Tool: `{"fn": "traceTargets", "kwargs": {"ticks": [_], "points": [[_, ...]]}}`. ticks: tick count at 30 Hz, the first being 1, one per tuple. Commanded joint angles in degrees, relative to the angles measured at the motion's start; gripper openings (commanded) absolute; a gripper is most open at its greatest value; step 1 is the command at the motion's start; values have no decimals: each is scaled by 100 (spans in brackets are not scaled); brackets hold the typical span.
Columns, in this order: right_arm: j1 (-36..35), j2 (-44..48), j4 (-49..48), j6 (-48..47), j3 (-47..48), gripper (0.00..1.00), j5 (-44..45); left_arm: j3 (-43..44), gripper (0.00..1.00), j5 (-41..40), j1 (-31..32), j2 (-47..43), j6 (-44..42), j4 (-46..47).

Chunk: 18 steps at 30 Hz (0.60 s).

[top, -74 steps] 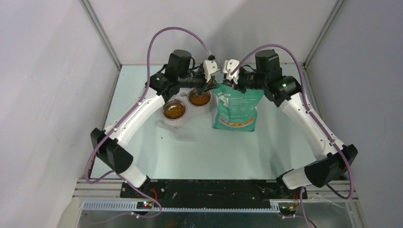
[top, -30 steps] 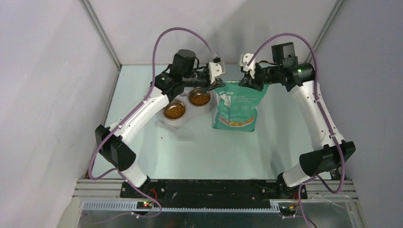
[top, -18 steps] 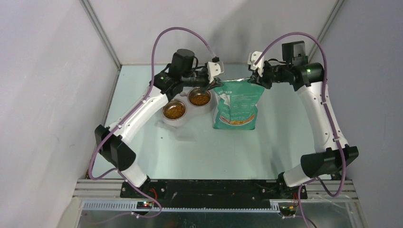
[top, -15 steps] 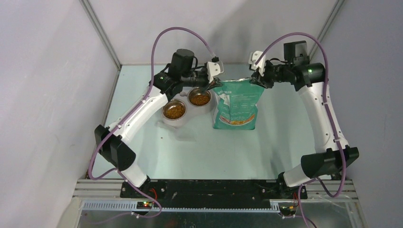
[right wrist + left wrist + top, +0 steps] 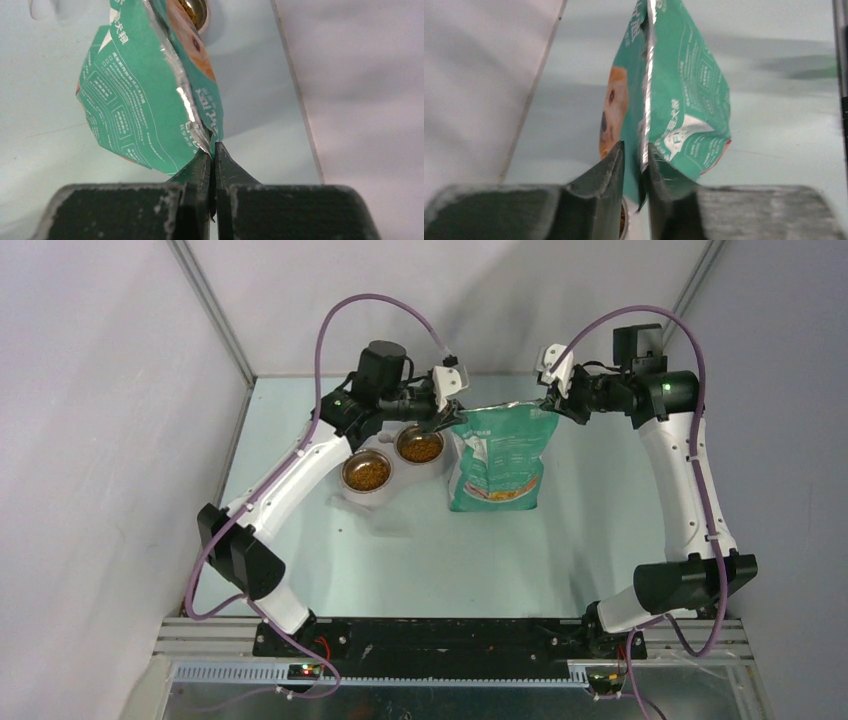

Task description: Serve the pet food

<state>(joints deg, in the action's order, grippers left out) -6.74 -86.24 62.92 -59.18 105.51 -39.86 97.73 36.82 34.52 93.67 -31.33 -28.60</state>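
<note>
Since a second ago the right claw (image 5: 552, 406) has swung out to the right. It is clamped tight on the top corner of the teal kibble bag (image 5: 503, 465), pulling the bag mouth flat. The left claw (image 5: 634, 150) has just slackened to a narrow gap, with the foil seam between its fingers, probably no longer pinched. The pet food (image 5: 421, 449) sits in both steel bowls (image 5: 343, 476), just left of the upright bag on the tabletop (image 5: 420, 560). Bowls look filled, as they did earlier, and the bag is still being held.
</note>
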Motion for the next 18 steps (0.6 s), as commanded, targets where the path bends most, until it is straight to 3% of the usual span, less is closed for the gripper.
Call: {"fn": "traceTargets", "kwargs": {"ticks": [1, 11, 17, 18], "points": [[306, 12, -214, -73, 375, 0, 459, 138, 35, 41, -133, -219, 323, 301], [291, 29, -242, 99, 329, 0, 426, 683, 42, -480, 447, 373, 794, 1024], [305, 78, -289, 112, 288, 0, 435, 707, 30, -654, 622, 485, 642, 962], [305, 89, -302, 111, 282, 0, 433, 709, 24, -699, 625, 479, 569, 909]]}}
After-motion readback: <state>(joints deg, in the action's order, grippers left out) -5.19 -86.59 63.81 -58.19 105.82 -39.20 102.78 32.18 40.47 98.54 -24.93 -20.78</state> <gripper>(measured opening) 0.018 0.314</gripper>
